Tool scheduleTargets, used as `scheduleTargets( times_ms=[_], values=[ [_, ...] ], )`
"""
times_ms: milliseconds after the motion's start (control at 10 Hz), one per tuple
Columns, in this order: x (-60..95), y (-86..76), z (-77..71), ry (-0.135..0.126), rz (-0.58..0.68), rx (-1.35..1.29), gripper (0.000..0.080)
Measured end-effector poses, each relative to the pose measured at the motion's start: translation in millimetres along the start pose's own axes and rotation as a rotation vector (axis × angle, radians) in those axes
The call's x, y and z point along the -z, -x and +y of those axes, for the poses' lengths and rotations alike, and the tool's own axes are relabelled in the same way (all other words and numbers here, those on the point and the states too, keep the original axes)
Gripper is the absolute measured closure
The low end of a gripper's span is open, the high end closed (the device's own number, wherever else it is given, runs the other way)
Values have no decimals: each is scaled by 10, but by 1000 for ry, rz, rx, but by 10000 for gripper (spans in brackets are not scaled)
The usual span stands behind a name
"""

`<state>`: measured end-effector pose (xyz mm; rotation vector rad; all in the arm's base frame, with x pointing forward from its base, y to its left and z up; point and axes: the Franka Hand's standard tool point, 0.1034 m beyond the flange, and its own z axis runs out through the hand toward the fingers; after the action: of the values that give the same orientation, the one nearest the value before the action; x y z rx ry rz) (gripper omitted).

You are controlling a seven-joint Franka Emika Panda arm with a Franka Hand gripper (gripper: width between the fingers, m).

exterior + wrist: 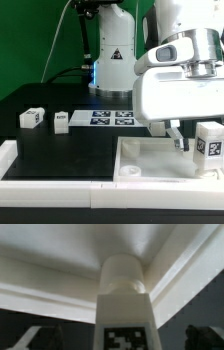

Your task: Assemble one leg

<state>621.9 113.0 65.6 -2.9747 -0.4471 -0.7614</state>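
A leg [210,143] stands upright at the far right of the white panel [150,160], its tag facing the exterior view. My gripper [196,138] hangs right over it, one dark finger [179,137] showing beside it. In the wrist view the leg [125,308] runs up the middle, its rounded end against the panel's inner corner [150,252]. The gripper [125,341] is open: its fingers [45,339] stand on either side of the leg with dark gaps between. Two more legs [31,117] [61,120] lie on the black table at the exterior view's left.
The marker board [112,117] lies at the back middle, in front of the arm's base [112,60]. A white rail [20,165] runs along the front at the exterior view's left, beside the panel's raised rim.
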Motion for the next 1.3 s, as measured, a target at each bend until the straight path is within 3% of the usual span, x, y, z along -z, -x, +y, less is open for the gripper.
scheduleTargets(
  times_ms=[300,600,700,800,1100,1300],
  values=[
    [1,-2,0,0,0,0,152],
    [252,-201,24,-16,-39,0,150],
    [283,-230,29,-29,-79,-2,150],
    [275,-236,30,-25,-67,-2,150],
    [275,-173,-92,-87,-276,-31,150],
    [270,-137,-83,-102,-498,-65,150]
  ],
)
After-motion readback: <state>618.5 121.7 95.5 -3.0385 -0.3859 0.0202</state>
